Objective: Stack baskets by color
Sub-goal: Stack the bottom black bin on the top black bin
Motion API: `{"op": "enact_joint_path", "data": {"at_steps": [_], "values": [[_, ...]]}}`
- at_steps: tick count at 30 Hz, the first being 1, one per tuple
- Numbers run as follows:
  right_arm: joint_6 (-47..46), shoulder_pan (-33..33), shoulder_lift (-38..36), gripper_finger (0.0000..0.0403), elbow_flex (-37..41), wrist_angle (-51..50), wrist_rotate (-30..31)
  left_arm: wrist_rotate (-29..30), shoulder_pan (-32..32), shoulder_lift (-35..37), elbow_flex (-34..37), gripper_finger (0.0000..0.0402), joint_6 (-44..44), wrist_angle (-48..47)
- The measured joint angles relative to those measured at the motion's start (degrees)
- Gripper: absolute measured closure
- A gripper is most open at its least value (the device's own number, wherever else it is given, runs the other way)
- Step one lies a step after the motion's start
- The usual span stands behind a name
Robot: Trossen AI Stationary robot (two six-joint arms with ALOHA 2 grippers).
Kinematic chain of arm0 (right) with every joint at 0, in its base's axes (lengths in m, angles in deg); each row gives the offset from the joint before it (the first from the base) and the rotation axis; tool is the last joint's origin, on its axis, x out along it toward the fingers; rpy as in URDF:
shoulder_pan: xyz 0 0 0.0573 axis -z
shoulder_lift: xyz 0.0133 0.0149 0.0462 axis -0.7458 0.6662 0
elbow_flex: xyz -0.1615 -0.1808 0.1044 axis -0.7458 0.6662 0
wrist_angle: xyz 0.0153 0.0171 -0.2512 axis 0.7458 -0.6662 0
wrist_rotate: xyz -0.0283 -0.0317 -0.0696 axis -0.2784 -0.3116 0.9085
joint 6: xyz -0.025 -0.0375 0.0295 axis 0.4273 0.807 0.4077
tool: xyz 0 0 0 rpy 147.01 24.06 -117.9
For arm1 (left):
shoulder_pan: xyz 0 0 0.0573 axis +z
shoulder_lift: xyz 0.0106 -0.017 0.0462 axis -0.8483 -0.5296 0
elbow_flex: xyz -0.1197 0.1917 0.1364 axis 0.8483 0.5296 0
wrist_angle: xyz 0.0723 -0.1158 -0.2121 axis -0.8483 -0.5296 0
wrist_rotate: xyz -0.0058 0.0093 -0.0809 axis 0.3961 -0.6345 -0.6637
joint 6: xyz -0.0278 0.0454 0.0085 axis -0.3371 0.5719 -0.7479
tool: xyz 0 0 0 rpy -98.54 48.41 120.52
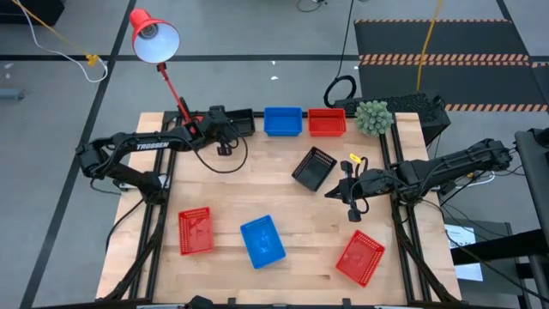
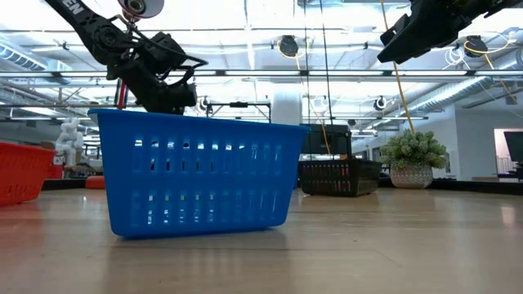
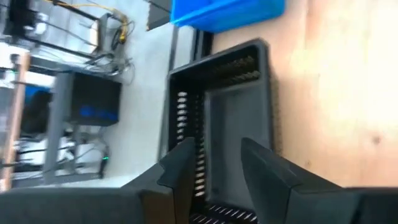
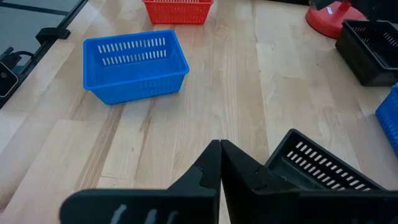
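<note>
Blue basket (image 2: 196,175) foreground | black basket (image 3: 227,118) under parted left tool (image 3: 214,165)

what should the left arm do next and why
Probably lift the left gripper straight up and clear. Its jaws stand apart over the black basket, which sits at the table edge beside a blue basket, so it looks released. The right gripper, shut, waits by the other black basket mid-table, likely the next one to stack here.
</note>
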Motion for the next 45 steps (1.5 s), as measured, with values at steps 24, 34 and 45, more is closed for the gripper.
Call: {"op": "enact_joint_path", "data": {"at_steps": [24, 34, 45], "values": [[0.82, 0.02, -0.01, 0.0403, 0.00, -0.02, 0.20, -2.23, -1.09, -0.03, 0.04, 0.0392, -17.70, -19.87], [0.68, 0.02, 0.00, 0.0403, 0.00, -0.02, 0.22, -2.37, 5.04, -0.60, 0.04, 0.0393, -20.87, -18.00], [0.17, 0.02, 0.00, 0.0403, 0.00, 0.13, 0.13, -3.06, 6.86, -7.92, 0.05, 0.0392, -20.44, -10.75]]}}
